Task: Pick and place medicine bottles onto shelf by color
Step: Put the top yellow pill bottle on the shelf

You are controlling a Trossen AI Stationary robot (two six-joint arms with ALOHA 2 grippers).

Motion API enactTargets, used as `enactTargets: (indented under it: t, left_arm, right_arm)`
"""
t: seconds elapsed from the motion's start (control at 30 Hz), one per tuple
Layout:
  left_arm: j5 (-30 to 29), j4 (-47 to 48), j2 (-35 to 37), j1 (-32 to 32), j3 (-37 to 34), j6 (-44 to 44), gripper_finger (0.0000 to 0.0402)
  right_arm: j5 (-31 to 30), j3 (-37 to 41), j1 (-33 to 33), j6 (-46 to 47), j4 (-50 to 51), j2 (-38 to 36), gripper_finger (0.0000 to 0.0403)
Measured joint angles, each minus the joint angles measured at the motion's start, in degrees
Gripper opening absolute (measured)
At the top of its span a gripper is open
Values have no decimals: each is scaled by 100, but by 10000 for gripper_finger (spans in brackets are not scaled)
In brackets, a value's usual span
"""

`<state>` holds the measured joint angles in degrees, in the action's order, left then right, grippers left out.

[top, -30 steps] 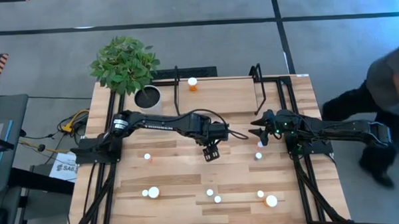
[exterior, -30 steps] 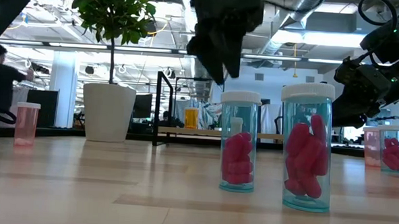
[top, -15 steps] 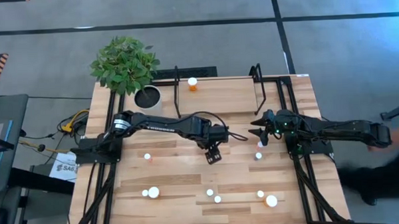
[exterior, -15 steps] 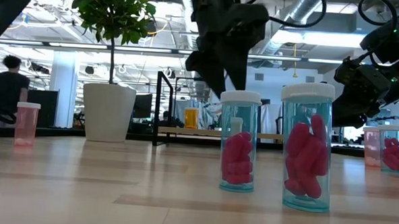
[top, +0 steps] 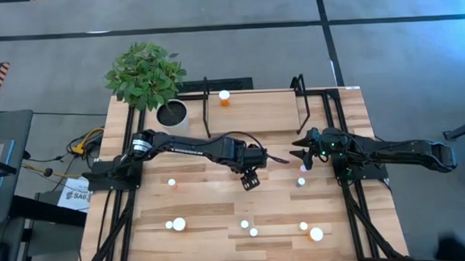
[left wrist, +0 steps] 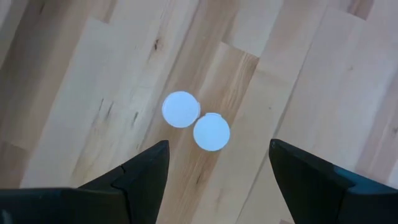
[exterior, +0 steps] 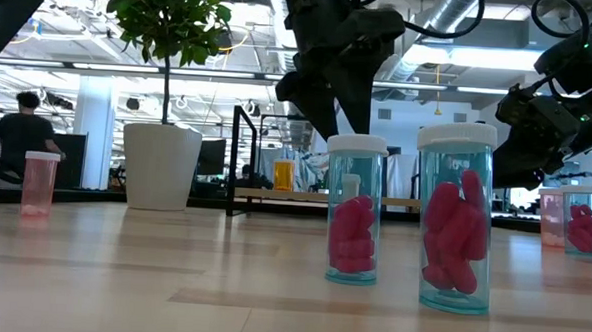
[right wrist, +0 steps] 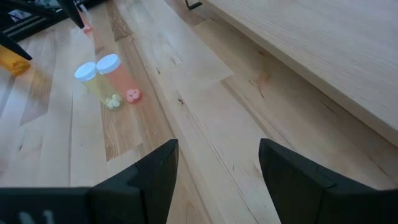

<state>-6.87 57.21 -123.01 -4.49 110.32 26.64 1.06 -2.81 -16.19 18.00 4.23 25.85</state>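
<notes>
Your left gripper (top: 250,179) hangs above the middle of the plank tabletop (top: 204,201), its two dark fingers (left wrist: 140,177) spread apart and holding nothing. Through its wrist camera you look straight down on two round white bottle caps (left wrist: 181,109) that sit touching each other on the wood, framed between the fingers. From table height, that gripper (exterior: 332,82) hovers over the pair of clear blue-tinted bottles filled with pinkish-red pills (exterior: 355,209), which stand upright close together near the front edge. Your right gripper (top: 302,155) waits at the right side of the table, just in front of the light wooden shelf board with thin black metal uprights (top: 263,106); its fingers (right wrist: 149,171) stand apart with nothing between them. One orange bottle with a white cap (top: 224,97) stands on the shelf near its left end. The other white-capped bottles (top: 176,224) are scattered upright over the front half of the table. A leafy green plant in a white pot (top: 170,111) stands at the far left corner, beside the shelf.
</notes>
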Motion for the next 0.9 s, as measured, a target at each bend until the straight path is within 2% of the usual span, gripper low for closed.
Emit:
enactTargets:
  t: [0.13,0.23,0.5,0.9]
  left_arm:
    - [-48,-155,10,-12,-154,44,264]
    - [153,-228,-12,-13,-408,95,264]
    - [205,-534,-2,-13,-481,59,264]
    - [-90,-644,-2,-13,-504,252,264]
  right_arm:
    - [0,0,-2,0,0,-1,249]
    - [0,0,0,0,0,0,249]
    - [0,0,0,0,0,-1,249]
    - [0,0,-1,0,0,0,249]
